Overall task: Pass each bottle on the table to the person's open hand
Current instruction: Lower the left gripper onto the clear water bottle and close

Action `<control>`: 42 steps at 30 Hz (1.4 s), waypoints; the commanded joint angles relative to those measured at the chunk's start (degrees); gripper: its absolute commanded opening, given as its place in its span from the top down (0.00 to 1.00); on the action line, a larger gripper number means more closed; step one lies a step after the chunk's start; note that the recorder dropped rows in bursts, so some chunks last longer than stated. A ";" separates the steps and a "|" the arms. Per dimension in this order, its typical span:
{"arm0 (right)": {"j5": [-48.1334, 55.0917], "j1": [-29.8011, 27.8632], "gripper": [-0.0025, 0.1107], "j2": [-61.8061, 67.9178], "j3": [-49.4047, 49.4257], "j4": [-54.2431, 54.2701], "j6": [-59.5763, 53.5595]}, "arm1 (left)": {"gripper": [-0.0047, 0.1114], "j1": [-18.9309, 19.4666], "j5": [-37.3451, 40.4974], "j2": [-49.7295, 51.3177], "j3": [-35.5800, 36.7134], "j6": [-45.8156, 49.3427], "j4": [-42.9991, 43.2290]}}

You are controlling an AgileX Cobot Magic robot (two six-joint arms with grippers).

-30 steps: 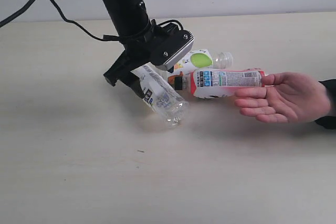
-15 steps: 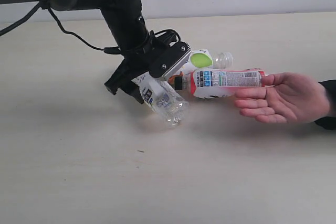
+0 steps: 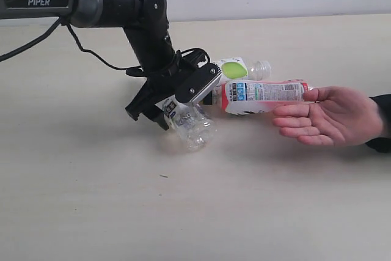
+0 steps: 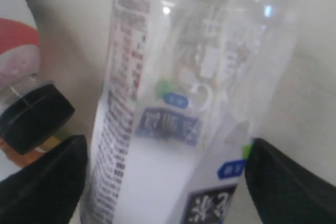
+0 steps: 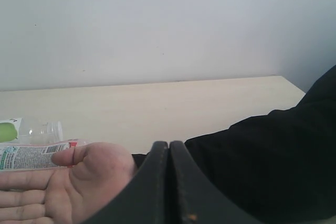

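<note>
Lowered since a second ago: left arm, elbow link now deeper in frame. Exterior: left gripper (image 3: pixel 173 101), still open, straddles the slim white-label bottle (image 3: pixel 190 128) centre-left, tilted; base on or just over the table (image 3: pixel 91 200), cannot tell. Right of centre the pink-red bottle (image 3: pixel 263 94) lies unmoved, end at the thumb of the person's open hand (image 3: pixel 330 117); green-apple bottle (image 3: pixel 235 68) behind it. Left wrist: slim bottle fills the frame between black fingers (image 4: pixel 47 182); black cap (image 4: pixel 31 121) at left edge. Right wrist: right gripper (image 5: pixel 169 182) bottom centre, jaws pressed together, empty; palm lower left

"PiPER" on the left arm (image 3: pixel 38 3)
</note>
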 commanded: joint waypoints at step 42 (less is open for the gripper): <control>-0.65 -0.45 0.98 -0.27 0.24 -0.28 -0.49 | 0.96 -0.09 4.04 -3.95 0.26 -9.46 3.55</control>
